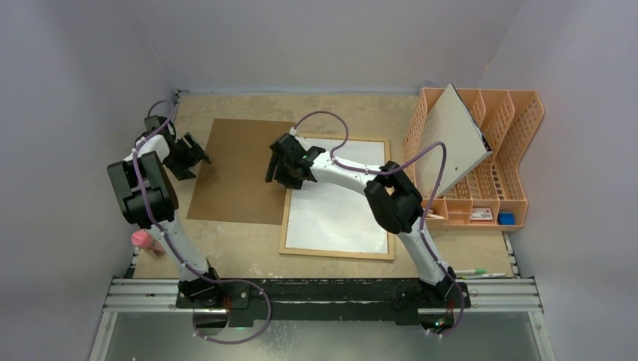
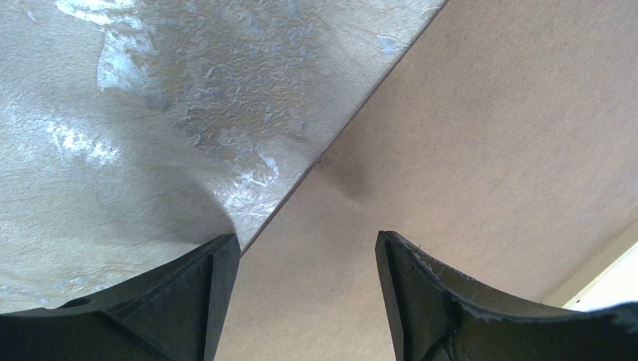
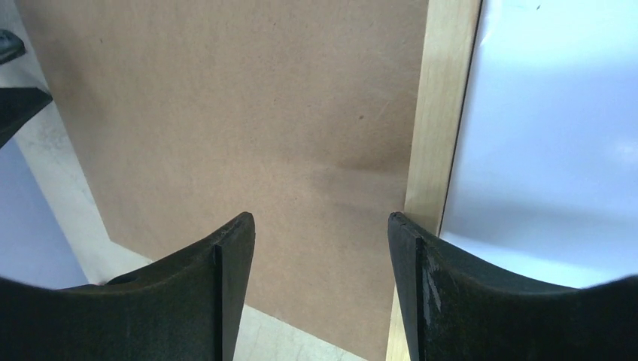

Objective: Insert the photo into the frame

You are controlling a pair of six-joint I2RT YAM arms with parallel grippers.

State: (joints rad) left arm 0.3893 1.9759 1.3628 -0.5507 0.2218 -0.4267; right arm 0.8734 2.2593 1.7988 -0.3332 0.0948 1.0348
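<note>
**Both tools hang open and empty over a frame lying in parts**

The frame lies flat at centre-right of the counter, a white sheet filling it. Its brown board lies just beside its left rail. The left tool is spread wide over the board's outer edge, and the right tool gapes over the seam between board and frame. The photo's printed side shows in no view. A likely risk is that fingers pinching the thin, flat board skid and shove it into the frame, knocking it askew.
</note>
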